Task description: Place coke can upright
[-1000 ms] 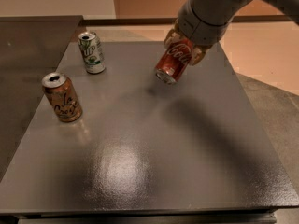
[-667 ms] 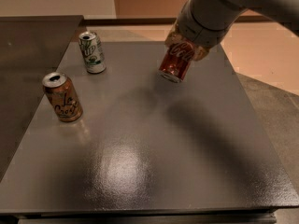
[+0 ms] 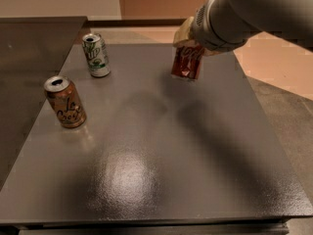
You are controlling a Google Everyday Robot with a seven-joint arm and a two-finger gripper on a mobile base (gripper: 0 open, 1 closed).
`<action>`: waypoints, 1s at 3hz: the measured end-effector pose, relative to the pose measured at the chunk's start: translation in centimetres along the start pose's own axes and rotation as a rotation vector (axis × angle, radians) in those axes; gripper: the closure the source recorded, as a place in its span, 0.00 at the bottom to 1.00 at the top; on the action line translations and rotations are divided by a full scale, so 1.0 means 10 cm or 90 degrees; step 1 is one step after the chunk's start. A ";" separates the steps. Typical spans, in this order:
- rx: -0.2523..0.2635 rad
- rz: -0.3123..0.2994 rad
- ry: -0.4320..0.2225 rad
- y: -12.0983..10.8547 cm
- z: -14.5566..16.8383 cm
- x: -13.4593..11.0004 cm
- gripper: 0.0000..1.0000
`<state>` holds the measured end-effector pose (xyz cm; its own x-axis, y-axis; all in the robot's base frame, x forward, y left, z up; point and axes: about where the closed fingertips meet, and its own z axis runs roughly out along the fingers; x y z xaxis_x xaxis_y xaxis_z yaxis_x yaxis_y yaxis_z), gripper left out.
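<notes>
Since the earlier frames the coke can (image 3: pixel 187 62) has swung from a marked tilt, its silver end facing the camera, to nearly upright, and it now sits well to the right of the 7UP can (image 3: pixel 96 55) at about the same depth on the table (image 3: pixel 146 180). You see the gripper (image 3: pixel 191 42) closed on the can's upper part, coming down from under the arm (image 3: pixel 230 13); most of it is hidden by the wrist, so you cannot judge the opening beyond the can's own width. The can's top leans slightly to the right. Its shadow falls apart from it, toward the 7UP can's side, which suggests that the base is not yet on the table, though contact cannot be confirmed. Main risk: if you release before the base sits flat, the lean could tip the can over and let it roll, perhaps toward the far edge just beyond it. A second risk is pressing down at an angle, which could skid the base. The brown can (image 3: pixel 65 103), nearer the camera than the 7UP can, is well clear.
</notes>
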<state>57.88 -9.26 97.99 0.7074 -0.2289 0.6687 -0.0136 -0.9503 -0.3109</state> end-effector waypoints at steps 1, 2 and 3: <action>0.050 -0.051 0.019 -0.02 0.01 0.00 1.00; 0.096 -0.106 0.036 -0.04 0.04 -0.01 1.00; 0.130 -0.164 0.051 -0.09 0.07 -0.08 1.00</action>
<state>57.84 -8.03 97.28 0.6116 -0.0099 0.7911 0.3057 -0.9193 -0.2478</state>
